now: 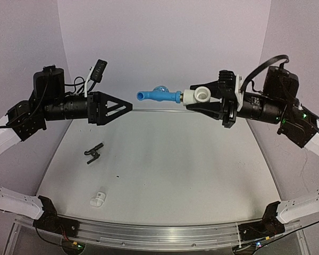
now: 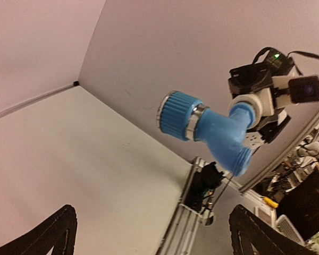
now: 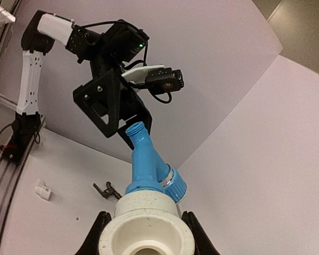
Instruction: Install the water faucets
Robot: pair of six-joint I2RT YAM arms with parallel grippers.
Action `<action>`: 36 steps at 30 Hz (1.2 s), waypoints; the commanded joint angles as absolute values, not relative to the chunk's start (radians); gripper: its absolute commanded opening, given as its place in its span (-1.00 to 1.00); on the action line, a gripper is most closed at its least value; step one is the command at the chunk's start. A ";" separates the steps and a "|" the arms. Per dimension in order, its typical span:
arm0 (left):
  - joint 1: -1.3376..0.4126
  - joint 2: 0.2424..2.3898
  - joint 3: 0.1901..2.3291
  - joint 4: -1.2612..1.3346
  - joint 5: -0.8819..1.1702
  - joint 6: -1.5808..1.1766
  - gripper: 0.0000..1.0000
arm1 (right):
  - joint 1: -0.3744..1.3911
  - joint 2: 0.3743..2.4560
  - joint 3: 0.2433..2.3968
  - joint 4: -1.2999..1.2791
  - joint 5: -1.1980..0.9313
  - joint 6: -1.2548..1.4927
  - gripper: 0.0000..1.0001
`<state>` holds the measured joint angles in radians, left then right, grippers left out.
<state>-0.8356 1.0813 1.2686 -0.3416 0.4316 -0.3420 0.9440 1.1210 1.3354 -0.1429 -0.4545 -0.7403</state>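
Top external view: my right claw (image 1: 194, 98) pinches a white pipe fitting (image 1: 201, 95) carrying the blue faucet (image 1: 158, 95); my left claw (image 1: 130, 107) is spread, apart. The faucet looks seated; next I'd likely grasp and twist it tighter.

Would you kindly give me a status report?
Left pincer open, off the blue faucet. Right pincer shut on white pipe fitting carrying it. Nothing in between.

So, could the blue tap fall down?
Maybe. The left gripper is open and clear of the blue tap, so only its stem in the white fitting holds it up; if that joint is loose, the tap could drop. The right gripper alone pinches the round fitting, which might slip.
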 commanded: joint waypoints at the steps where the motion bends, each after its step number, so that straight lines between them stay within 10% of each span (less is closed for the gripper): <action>1: -0.831 1.124 1.278 -0.191 0.718 -0.528 0.99 | 0.947 1.068 1.288 -0.095 -0.495 -1.087 -1.00; 21: -0.832 1.297 1.240 0.154 1.104 -0.773 0.96 | 0.961 1.093 1.223 -0.095 -0.673 -1.444 -1.00; 36: -0.833 1.280 1.239 0.163 1.132 -0.687 0.32 | 0.966 1.127 1.249 -0.069 -0.640 -1.138 -1.00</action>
<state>-0.8303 1.3148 1.2343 0.1150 1.1149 -0.7376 0.9611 1.1286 1.2007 -0.1455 -0.6601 -1.2984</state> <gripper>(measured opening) 0.665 0.286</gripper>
